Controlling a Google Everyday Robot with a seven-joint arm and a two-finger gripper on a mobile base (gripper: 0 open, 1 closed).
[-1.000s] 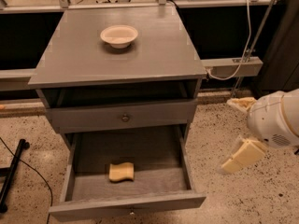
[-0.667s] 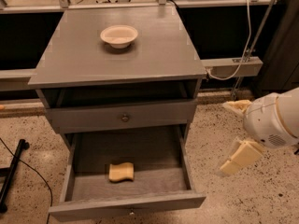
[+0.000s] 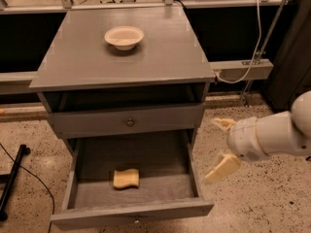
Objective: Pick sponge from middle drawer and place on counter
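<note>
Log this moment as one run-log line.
phase: pre-grasp | gripper: open, empty, right of middle drawer | sponge: on drawer floor | counter: holds bowl

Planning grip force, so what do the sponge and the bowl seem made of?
Sponge: likely soft foam, matte pale yellow, pinched wavy sides. Bowl: cream, smooth rim, ceramic or plastic, unclear. End effector hangs open right of the drawer.

Pale sponge [image 3: 126, 178] in middle drawer [image 3: 131, 212]; gripper [image 3: 221, 146] beside.
</note>
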